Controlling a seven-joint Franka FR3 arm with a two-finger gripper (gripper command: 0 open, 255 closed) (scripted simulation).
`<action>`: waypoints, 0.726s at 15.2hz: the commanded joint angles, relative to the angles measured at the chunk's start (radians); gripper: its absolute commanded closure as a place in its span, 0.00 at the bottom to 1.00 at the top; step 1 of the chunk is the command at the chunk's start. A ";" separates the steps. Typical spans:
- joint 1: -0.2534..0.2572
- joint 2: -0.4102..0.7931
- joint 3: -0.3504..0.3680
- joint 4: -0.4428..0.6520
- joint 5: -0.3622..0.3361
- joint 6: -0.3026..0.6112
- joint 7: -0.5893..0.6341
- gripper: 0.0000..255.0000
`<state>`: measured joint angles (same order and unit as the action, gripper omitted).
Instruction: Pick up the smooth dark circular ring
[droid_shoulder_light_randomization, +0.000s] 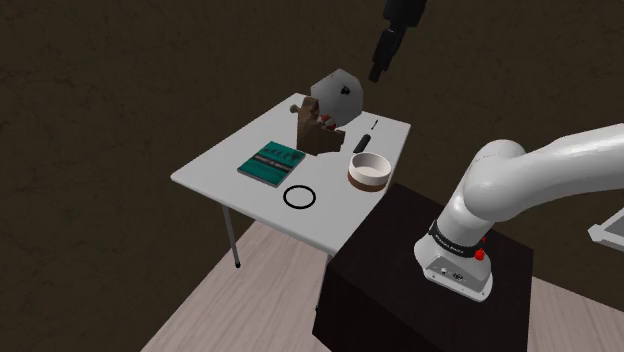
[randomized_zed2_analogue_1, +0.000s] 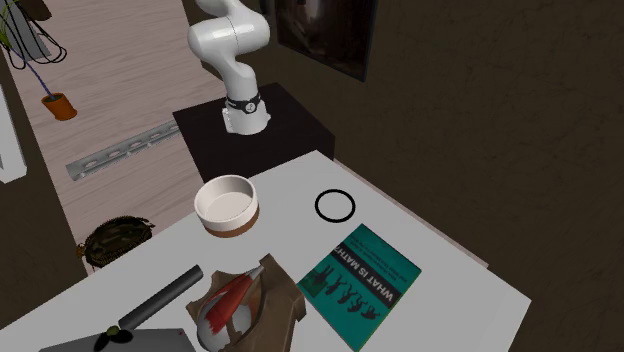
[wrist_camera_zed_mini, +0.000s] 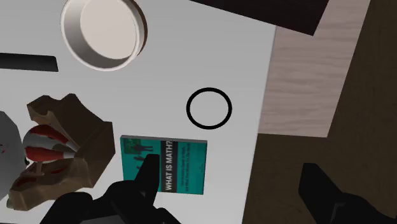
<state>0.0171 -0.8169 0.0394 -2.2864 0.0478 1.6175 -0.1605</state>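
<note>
Jaws hang high above the white table, spread wide, gripping nothing. Down below, the thin black ring lies flat on the table near the edge by the dark stand, close to the teal book and apart from the white bowl.

**White table, six things on it**

A teal book lies flat near the middle of the white table. A thin black ring lies flat near the book, not touching it. A brown carved holder stands just beside the book. A white, brown-banded bowl sits farther off. A black rod and a grey disc lie beyond the holder.
</note>
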 joint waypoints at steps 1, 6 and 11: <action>0.000 0.000 0.000 0.000 0.000 0.000 0.000 0.00; -0.004 0.064 0.008 -0.113 -0.003 0.158 0.000 0.00; -0.009 0.163 0.016 -0.197 -0.006 0.322 0.001 0.00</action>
<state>0.0088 -0.6771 0.0518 -2.4693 0.0415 1.9040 -0.1617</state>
